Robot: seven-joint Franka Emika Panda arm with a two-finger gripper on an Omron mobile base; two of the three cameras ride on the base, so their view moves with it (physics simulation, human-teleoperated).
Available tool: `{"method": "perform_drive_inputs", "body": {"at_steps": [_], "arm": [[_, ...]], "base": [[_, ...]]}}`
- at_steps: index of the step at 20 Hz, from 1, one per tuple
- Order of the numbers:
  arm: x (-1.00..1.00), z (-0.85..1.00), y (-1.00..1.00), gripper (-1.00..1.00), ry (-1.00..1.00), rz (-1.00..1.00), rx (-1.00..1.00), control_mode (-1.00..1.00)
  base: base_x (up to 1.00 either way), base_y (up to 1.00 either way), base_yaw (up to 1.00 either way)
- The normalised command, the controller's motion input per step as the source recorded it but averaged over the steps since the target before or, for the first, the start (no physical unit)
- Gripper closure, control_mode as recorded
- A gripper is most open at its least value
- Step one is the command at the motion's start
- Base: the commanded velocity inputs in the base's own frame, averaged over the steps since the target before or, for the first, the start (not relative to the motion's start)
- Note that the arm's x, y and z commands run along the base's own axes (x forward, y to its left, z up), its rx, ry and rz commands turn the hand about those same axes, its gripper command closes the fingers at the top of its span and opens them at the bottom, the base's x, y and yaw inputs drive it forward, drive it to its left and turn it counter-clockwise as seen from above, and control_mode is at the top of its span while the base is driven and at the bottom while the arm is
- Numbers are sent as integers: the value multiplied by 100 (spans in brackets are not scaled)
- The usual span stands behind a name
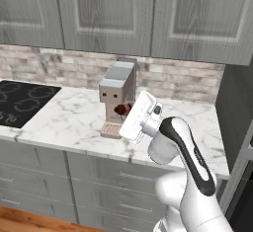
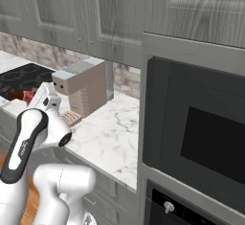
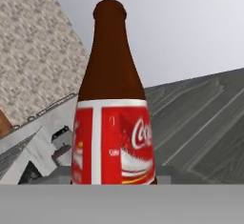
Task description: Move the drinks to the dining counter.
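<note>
A slim dark brown bottle (image 3: 112, 123) with a red cola label stands close before the hand camera, neck pointing up in that view. In the left base view the same bottle (image 1: 120, 109) juts sideways out of my gripper (image 1: 127, 111), held in the air above the marble counter, in front of the coffee machine. From the right base view the bottle (image 2: 21, 95) sticks out to the left of the gripper (image 2: 32, 97). The gripper is shut on the bottle, and its fingertips are hidden. The dining counter is out of view.
A grey and brown coffee machine (image 1: 117, 95) stands on the marble counter (image 1: 74, 122) just behind the hand. A black cooktop (image 1: 22, 102) lies to the left. Grey upper cabinets (image 1: 123, 14) hang overhead. A dark built-in oven (image 2: 201, 123) stands at the right.
</note>
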Motion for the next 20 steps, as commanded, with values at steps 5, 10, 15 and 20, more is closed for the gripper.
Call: {"method": "perform_drive_inputs", "body": {"at_steps": [5, 10, 15, 20], "arm": [[-22, 56, 0, 100, -1, -15, -1, -100], [-32, 86, 0, 100, 0, -11, -2, -100], [-7, 19, 0, 100, 0, -2, -1, 100], [0, 0, 0, 100, 0, 0, 0, 100]], "base": [[0, 0, 0], [0, 0, 0], [-43, -5, -10], [-46, -18, -15]]}}
